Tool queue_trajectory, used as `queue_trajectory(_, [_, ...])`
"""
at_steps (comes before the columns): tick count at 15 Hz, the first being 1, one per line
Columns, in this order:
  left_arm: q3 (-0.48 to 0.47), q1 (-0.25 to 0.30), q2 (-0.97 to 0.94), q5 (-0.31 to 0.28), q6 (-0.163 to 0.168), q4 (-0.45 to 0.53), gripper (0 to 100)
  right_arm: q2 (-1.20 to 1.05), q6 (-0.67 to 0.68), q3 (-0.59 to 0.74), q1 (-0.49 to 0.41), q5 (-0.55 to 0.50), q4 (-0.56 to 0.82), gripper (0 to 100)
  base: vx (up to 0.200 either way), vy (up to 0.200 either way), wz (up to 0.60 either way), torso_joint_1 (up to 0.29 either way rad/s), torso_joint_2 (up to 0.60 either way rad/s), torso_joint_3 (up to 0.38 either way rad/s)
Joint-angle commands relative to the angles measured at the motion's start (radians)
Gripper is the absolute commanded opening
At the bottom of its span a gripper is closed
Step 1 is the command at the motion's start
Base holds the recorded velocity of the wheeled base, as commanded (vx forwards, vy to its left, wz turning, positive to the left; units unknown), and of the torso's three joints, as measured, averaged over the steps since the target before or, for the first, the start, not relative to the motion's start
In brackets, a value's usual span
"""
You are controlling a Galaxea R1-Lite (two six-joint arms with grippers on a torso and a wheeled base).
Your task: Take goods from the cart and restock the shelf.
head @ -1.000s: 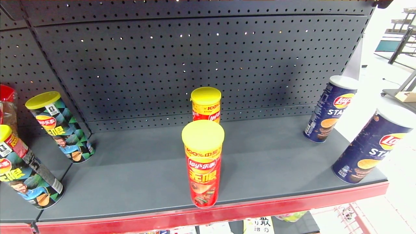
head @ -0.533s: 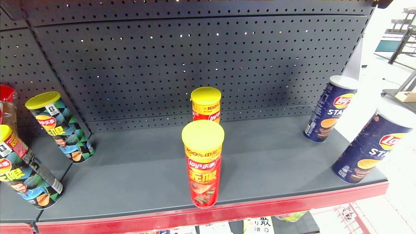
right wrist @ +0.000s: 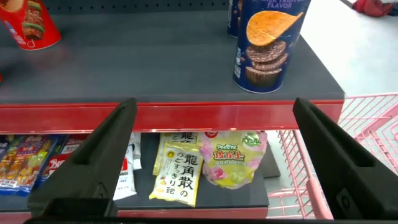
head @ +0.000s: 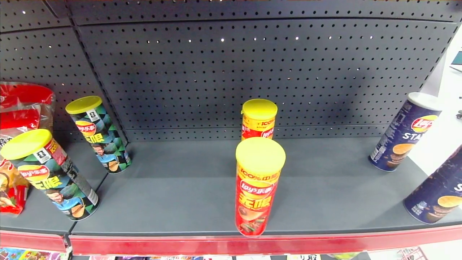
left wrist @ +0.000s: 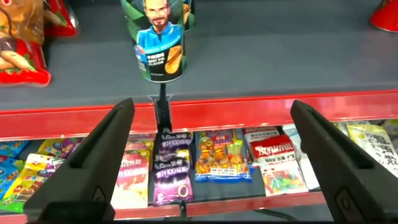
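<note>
The grey shelf (head: pixel 173 191) with a red front lip holds upright chip cans. Two red cans with yellow lids stand mid-shelf, one at the front (head: pixel 258 187) and one behind it (head: pixel 258 119). Two green-black cans (head: pixel 99 135) (head: pixel 50 177) stand at the left and two blue cans (head: pixel 406 133) (head: pixel 438 191) at the right. My left gripper (left wrist: pixel 211 109) is open and empty, just below the shelf lip under a green-black can (left wrist: pixel 158 37). My right gripper (right wrist: pixel 214 104) is open and empty, below the lip near a blue can (right wrist: pixel 267 43). A pink cart (right wrist: pixel 373 118) stands beside the shelf's right end.
Red snack bags (head: pixel 18 108) lie at the far left of the shelf. Several flat packets (left wrist: pixel 217 155) (right wrist: pixel 239 155) fill the lower shelf under the red lip. A perforated back panel (head: pixel 231 72) closes the rear. Bare shelf lies between the can groups.
The whole head picture has shifted: the camera has turned left, bringing the red bags into view and cutting off the right blue can. The cans have not moved on the shelf.
</note>
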Motion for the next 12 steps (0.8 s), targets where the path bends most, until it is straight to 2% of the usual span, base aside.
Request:
queue_trajectory(1, [0.001,-0.001,0.003,0.000,-0.001,-0.001,100,-0.002,-0.001,0.000,0.000,0.000,0.000,100,0.000,0.000,0.00,0.000,0.00,0.000])
queue_trajectory(7, [0.000,-0.001,0.003,0.000,0.001,-0.001,100,-0.002,-0.001,0.000,0.000,0.002,0.000,100,0.000,0.000,0.00,0.000,0.00,0.000])
queue_trajectory(12, [0.000,-0.001,0.003,0.000,0.001,-0.001,100,-0.002,-0.001,0.000,0.000,0.000,0.000,100,-0.200,0.000,0.00,0.004,0.00,0.004])
